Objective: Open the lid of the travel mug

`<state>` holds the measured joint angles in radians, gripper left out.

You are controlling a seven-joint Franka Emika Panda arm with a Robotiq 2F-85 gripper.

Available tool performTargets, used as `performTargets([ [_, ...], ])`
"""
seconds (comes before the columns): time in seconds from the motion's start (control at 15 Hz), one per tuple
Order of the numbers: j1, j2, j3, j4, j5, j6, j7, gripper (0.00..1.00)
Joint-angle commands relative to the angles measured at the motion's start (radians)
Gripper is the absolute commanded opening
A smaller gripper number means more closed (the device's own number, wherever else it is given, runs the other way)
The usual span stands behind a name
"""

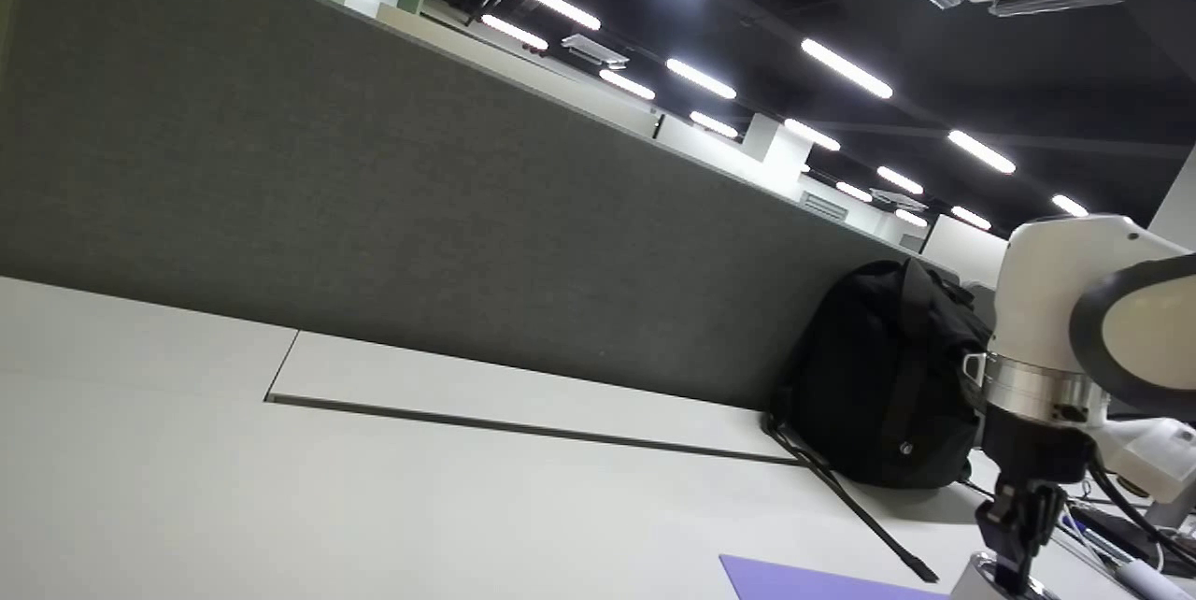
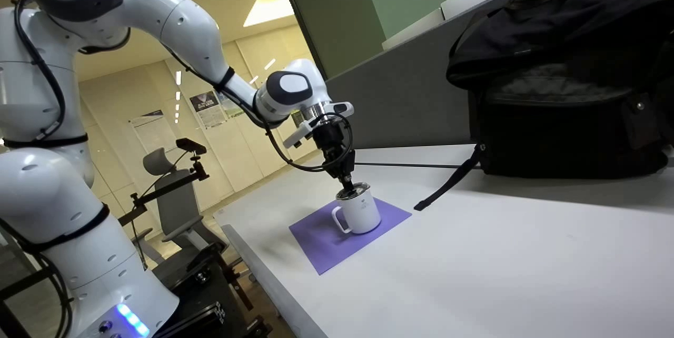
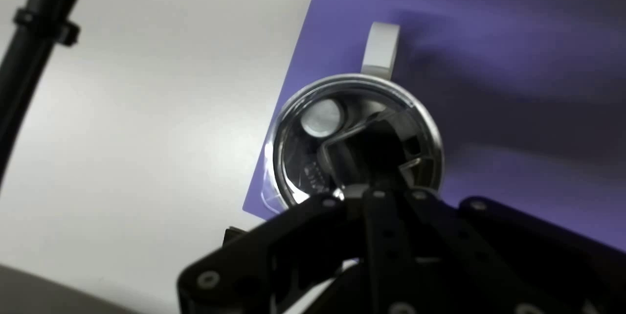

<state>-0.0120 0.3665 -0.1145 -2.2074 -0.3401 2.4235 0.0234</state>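
Observation:
The white travel mug (image 2: 363, 214) stands upright on a purple sheet, and only its top shows at the lower edge in an exterior view (image 1: 974, 579). Its handle shows in the wrist view (image 3: 381, 50). The clear lid with a shiny rim (image 2: 360, 189) sits on the mug; in the wrist view the lid (image 3: 303, 150) shows a round pale spot. My gripper (image 2: 348, 187) points down with its fingers together, its tips at the lid. In the wrist view the gripper (image 3: 374, 157) covers part of the lid, and whether the tips pinch anything is hidden.
The purple sheet (image 2: 316, 240) lies on the white table (image 2: 474, 275). A black backpack (image 2: 568, 117) stands on the table, with a strap (image 2: 447, 185) reaching toward the sheet. A grey partition (image 1: 420, 207) runs along the table. Cables and a white device (image 1: 1149, 581) lie near the arm.

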Motion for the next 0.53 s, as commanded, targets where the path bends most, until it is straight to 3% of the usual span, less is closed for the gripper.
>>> performTargets([
  [0.0, 0.011, 0.035, -0.023, 0.028, -0.035, -0.004, 0.046, 0.00],
  [0.47, 0.008, -0.035, -0.029, 0.025, -0.036, 0.019, 0.050, 0.00],
])
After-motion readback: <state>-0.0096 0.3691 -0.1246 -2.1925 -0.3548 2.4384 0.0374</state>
